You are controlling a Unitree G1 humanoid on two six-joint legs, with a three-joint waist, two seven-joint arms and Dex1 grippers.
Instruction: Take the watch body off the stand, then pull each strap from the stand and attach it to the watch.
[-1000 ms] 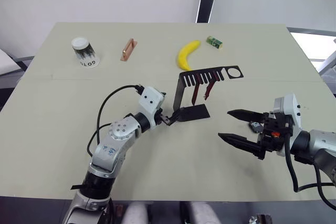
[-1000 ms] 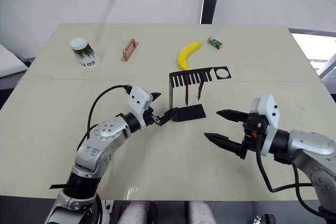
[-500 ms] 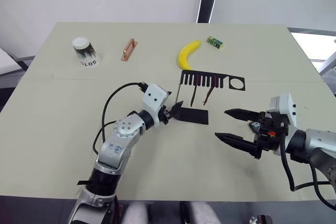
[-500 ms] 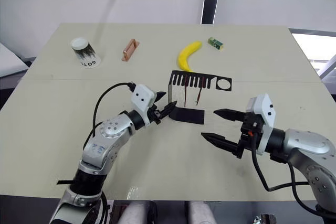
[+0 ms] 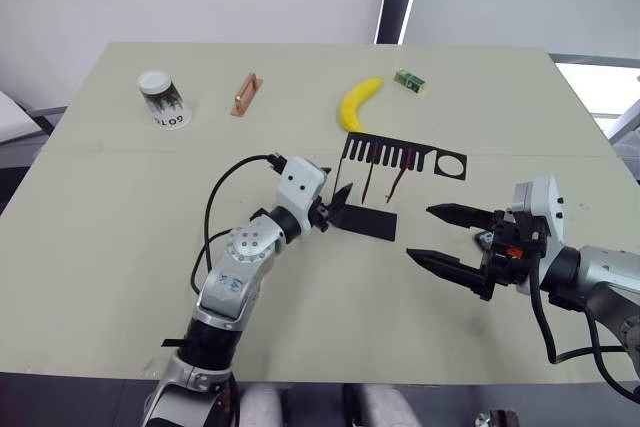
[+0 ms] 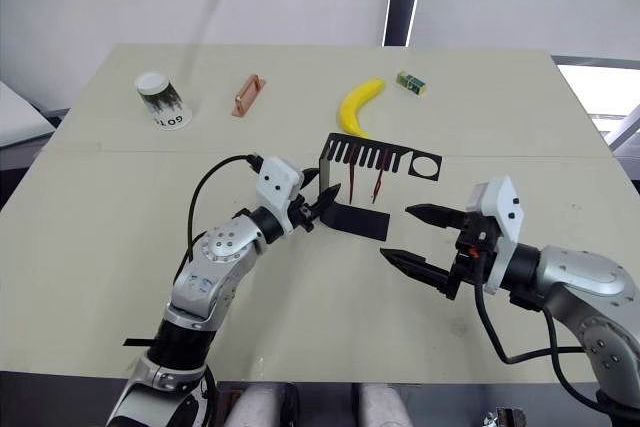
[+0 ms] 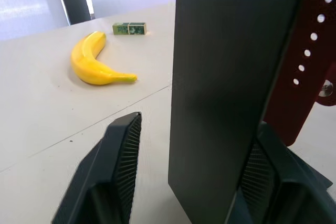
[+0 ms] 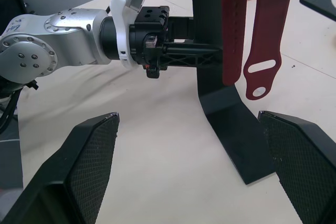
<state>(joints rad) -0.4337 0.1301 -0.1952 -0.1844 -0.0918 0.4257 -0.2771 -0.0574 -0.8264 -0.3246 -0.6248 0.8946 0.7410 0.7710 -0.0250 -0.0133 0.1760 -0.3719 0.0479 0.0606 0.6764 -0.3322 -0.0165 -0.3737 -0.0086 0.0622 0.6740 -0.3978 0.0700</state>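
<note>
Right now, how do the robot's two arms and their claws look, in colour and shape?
Both arms have silver-grey rounded segments, a white block at each wrist and a black cable looping alongside. The left claw and right claw each have two black pointed fingers with cross-hatched pads.

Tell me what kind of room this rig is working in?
Probably a lab or office test setup: a plain beige table against white walls, with unrelated props scattered along its far side, namely a banana, a paper cup and a small green box.
</note>
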